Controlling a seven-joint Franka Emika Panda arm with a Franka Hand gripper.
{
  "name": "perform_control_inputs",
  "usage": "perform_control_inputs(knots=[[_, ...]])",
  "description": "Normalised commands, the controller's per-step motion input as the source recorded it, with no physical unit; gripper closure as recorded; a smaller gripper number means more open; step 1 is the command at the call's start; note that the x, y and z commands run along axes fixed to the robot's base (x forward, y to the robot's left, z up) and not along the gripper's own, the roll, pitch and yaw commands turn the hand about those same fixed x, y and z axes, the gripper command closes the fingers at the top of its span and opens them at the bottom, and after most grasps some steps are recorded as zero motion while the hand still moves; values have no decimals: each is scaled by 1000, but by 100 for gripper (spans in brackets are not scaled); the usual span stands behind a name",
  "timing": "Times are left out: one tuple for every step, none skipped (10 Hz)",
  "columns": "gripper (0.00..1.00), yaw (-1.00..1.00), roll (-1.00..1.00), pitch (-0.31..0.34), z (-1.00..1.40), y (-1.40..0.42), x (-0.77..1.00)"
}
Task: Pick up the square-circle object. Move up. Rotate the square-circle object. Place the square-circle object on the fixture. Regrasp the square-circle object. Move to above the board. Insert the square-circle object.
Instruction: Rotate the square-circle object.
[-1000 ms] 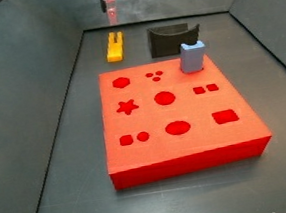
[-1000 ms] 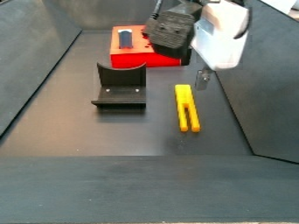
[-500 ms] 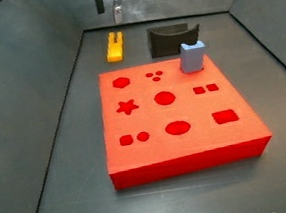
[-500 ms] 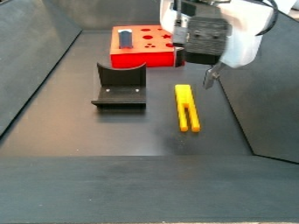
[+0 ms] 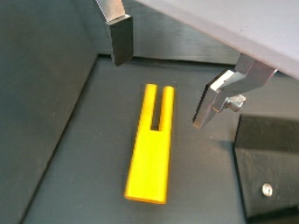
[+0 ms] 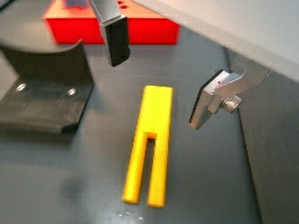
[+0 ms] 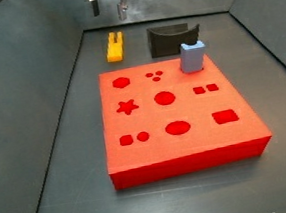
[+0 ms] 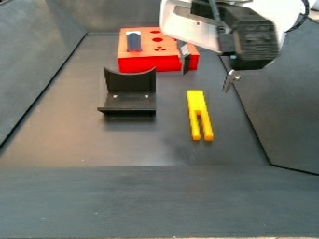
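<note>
My gripper (image 6: 158, 74) hangs with fingers spread wide and empty above the square-circle object (image 6: 149, 144), which lies flat on the floor. A wrist view takes in the fixture (image 6: 44, 87) and board (image 6: 111, 26); a side view reveals the blue-grey block (image 7: 194, 55).

Gripper (image 7: 112, 4) seen at the top edge, above the square-circle object (image 7: 115, 47), jaw wide open, yellow bar laid flat on the dark floor, fixture (image 7: 169, 38) beside it, pale blue-grey block (image 7: 194, 55) stood on the board (image 7: 175, 114).
</note>
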Motion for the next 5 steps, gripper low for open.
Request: perform_control_inputs(knots=[[0, 1000, 2, -11, -38, -4, 32], [0, 1000, 3, -12, -38, -4, 32], [0, 1000, 3, -14, -38, -4, 32], [0, 1000, 4, -16, -38, -4, 32], [0, 1000, 4, -20, -38, -4, 32]])
